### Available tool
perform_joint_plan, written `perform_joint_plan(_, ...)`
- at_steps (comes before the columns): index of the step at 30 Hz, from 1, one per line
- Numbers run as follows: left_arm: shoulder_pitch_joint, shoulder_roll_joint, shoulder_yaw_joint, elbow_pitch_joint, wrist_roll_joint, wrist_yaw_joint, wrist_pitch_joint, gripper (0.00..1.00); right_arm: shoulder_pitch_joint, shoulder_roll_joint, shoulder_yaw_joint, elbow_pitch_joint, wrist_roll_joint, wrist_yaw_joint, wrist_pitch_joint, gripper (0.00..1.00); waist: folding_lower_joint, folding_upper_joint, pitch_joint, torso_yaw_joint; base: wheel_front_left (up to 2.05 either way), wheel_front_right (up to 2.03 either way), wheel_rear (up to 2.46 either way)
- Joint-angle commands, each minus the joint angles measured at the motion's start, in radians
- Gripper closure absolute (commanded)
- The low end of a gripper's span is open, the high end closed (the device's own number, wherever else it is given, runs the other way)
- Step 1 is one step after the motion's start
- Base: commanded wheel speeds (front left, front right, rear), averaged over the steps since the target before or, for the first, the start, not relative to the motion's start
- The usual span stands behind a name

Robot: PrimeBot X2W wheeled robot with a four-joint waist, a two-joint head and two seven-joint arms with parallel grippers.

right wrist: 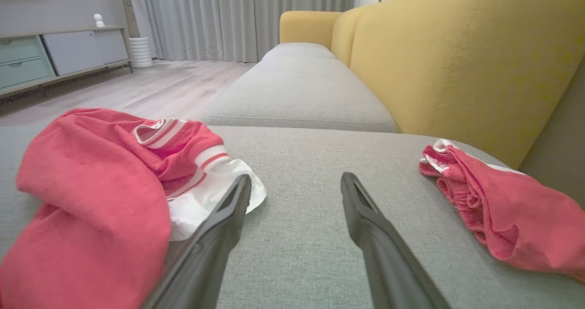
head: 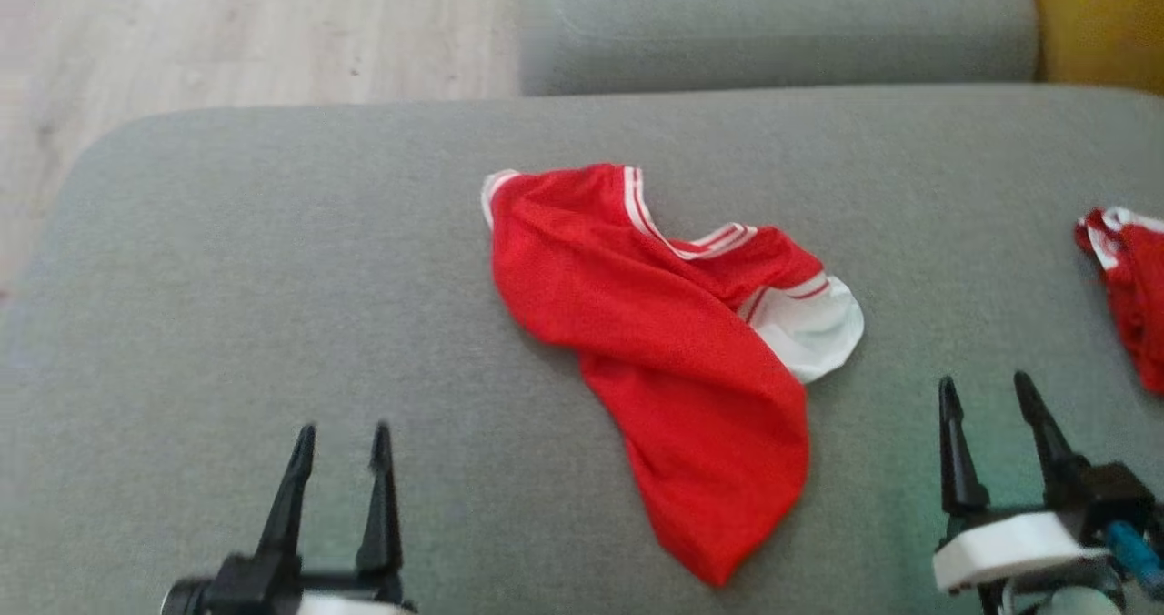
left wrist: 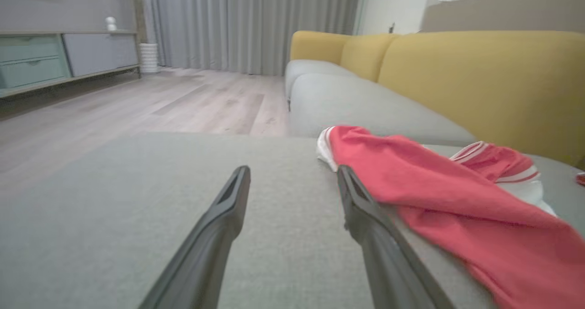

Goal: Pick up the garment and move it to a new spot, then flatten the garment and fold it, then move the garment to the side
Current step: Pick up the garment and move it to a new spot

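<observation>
A red garment (head: 668,342) with white striped trim lies crumpled in the middle of the grey sofa seat (head: 273,278), free of both grippers. My left gripper (head: 343,438) stands open at the lower left, well to the garment's left. In the left wrist view the garment (left wrist: 438,185) lies just right of the open left gripper (left wrist: 292,174), whose right finger (left wrist: 365,213) is close to the cloth's edge. My right gripper (head: 987,392) is open at the lower right, right of the garment. The right wrist view has the garment (right wrist: 105,185) left of the open right gripper (right wrist: 296,181).
A second red and white cloth (head: 1128,278) lies at the seat's right edge, also seen as a red cloth (right wrist: 498,213) right of my right fingers. A yellow backrest (right wrist: 457,57) runs along the right. Another grey seat (head: 773,24) and wooden floor (head: 227,33) lie beyond.
</observation>
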Motion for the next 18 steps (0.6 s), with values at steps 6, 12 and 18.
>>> perform_joint_plan(6,0.045,-0.029,0.089,-0.040,0.044,-0.034,-0.009,0.00,0.022,-0.005,0.011,0.003,0.007,-0.001,-0.011,0.00,0.0001,0.0000,-0.048,0.050,0.00,0.00,0.00)
perform_joint_plan(12,0.054,-0.038,0.121,-0.024,0.064,-0.067,-0.009,0.00,0.024,-0.005,0.033,0.026,0.010,-0.001,-0.011,0.00,0.0001,0.0000,-0.059,0.055,0.00,0.00,0.00)
perform_joint_plan(18,0.051,-0.041,0.132,-0.007,0.077,-0.082,-0.009,0.00,0.017,-0.005,0.055,0.035,0.013,-0.001,-0.011,0.00,0.0001,0.0000,-0.062,0.043,0.00,0.00,0.00)
